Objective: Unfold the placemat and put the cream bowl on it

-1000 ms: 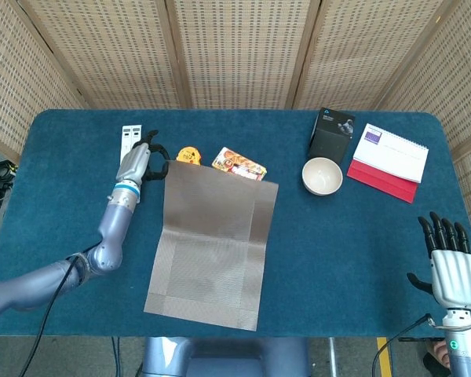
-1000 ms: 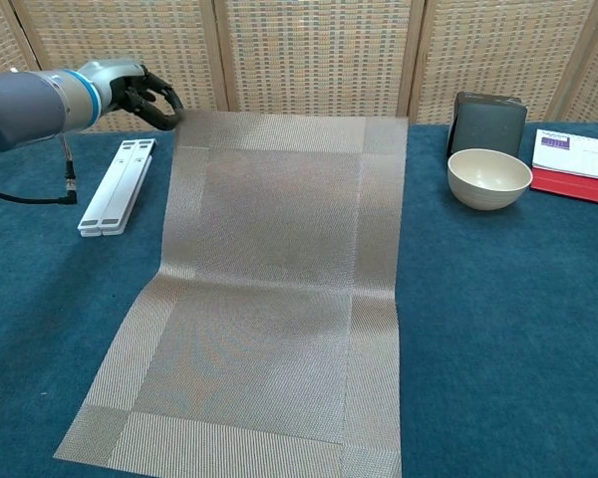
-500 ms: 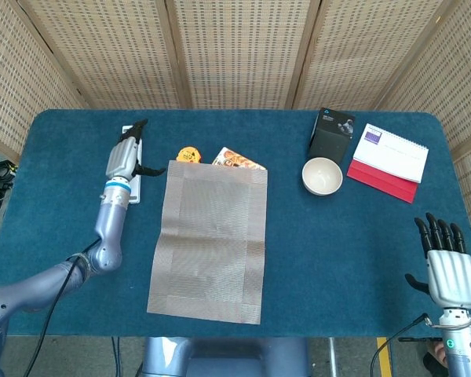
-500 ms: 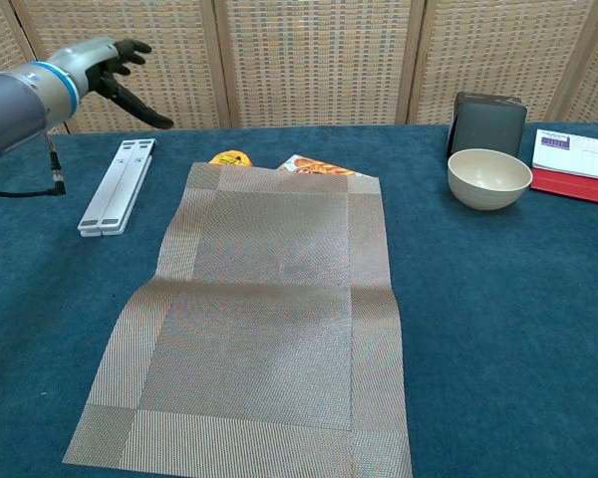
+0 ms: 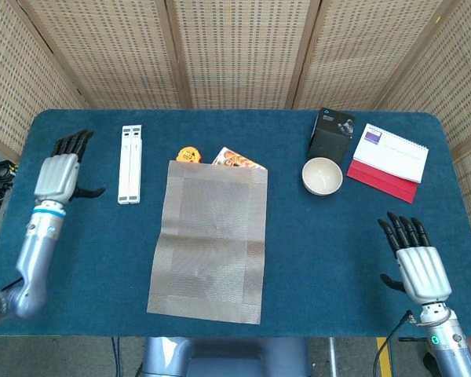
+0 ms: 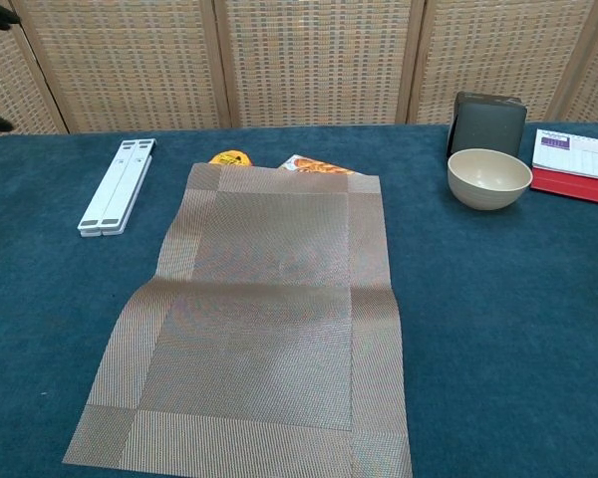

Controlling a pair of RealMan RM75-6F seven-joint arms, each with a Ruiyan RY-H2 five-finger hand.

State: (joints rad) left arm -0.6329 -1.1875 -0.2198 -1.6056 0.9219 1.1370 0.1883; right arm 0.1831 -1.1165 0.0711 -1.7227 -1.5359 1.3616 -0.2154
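Robot hand on the left (image 5: 57,174) hangs over the worktop's left edge with its fingers straight and spread, holding nothing; the right robot hand (image 5: 418,263) is likewise flat, fingers apart and empty, near the front right corner. Both sit well clear of the placemat (image 5: 210,238), which suggests the unfolding is done: the mat lies opened out in the middle of the worktop (image 5: 337,236), its near edge close to the front edge, a faint crease ridge across its middle. Its far edge partly covers a printed packet (image 5: 237,161) and lies just beside a small orange item (image 5: 188,154), so that end may not sit quite flat. The cream bowl (image 5: 323,175) stands upright toward the back right, just in front of a black box (image 5: 330,134) and beside a notebook (image 5: 389,151), apart from the mat. Being nearer, the right robot hand looks the natural one to fetch it. A white folded stand (image 5: 129,152) lies left of the mat.
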